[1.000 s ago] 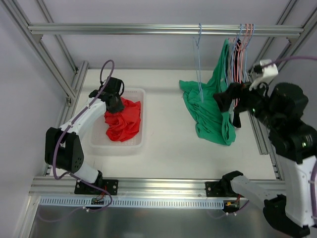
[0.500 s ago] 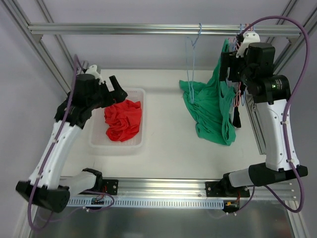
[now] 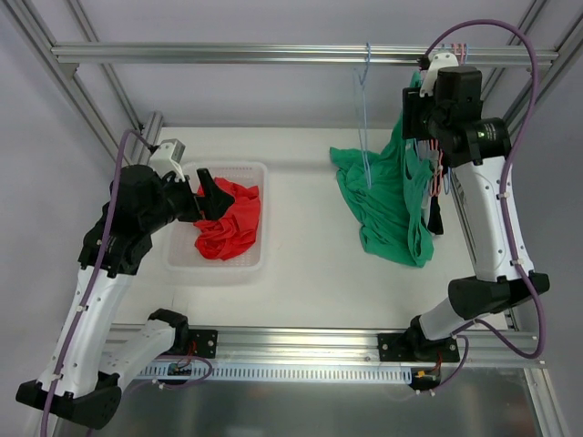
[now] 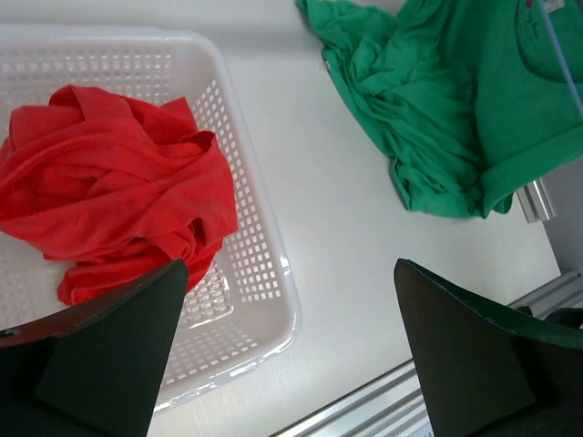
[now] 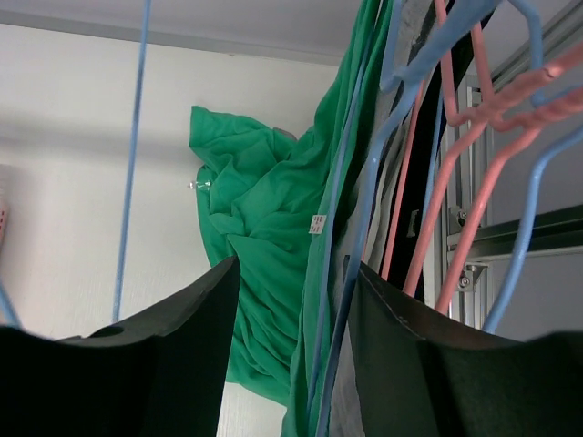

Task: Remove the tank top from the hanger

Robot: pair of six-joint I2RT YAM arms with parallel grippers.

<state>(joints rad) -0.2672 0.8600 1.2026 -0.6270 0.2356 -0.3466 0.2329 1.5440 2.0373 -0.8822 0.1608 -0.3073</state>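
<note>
The green tank top (image 3: 392,200) hangs from a blue hanger (image 5: 364,237) on the rail, its lower part heaped on the table. It also shows in the right wrist view (image 5: 264,209) and the left wrist view (image 4: 455,100). My right gripper (image 3: 422,118) is up by the rail. Its jaws (image 5: 296,269) stand apart around the green strap and the blue hanger wire, with a gap on the left side. My left gripper (image 3: 208,196) hovers wide open (image 4: 290,269) above the basket, holding nothing.
A white basket (image 3: 219,271) holds a crumpled red garment (image 3: 228,218), also seen from the left wrist (image 4: 109,173). An empty blue hanger (image 3: 364,118) hangs from the rail (image 3: 273,55). Pink and blue hangers (image 5: 474,182) with dark garments (image 3: 435,214) crowd the rail's right end.
My left gripper opened, left the red garment in the basket and lifted away. My right arm moved to the rail, and its jaws have narrowed around the green strap and hanger.
</note>
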